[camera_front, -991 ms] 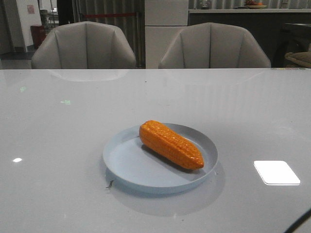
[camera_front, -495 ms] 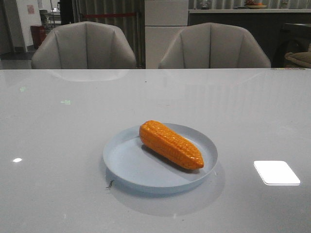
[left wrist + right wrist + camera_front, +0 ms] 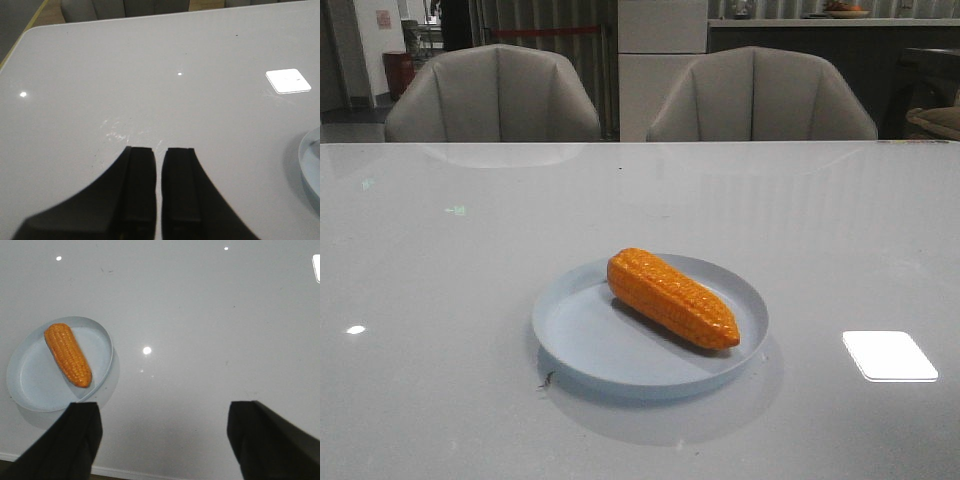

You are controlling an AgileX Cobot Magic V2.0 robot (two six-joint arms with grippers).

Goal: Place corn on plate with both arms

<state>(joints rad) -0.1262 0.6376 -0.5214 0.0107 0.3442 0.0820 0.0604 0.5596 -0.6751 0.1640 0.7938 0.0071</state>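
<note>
The corn (image 3: pixel 672 297) lay inside the plate (image 3: pixel 582 345), which sat near the middle of the worktop (image 3: pixel 440 300); its blunt end pointed toward 10 o'clock and its tapered tip toward 4 o'clock in the front view. Neither arm showed in that view. The left hand (image 3: pixel 159 170) hung above bare worktop, its fingers (image 3: pixel 140 185) almost touching with only a thin slit between, holding nothing. The right hand (image 3: pixel 162 440) hovered high over the worktop beside the plate, fingers (image 3: pixel 80 440) spread wide apart, empty.
</note>
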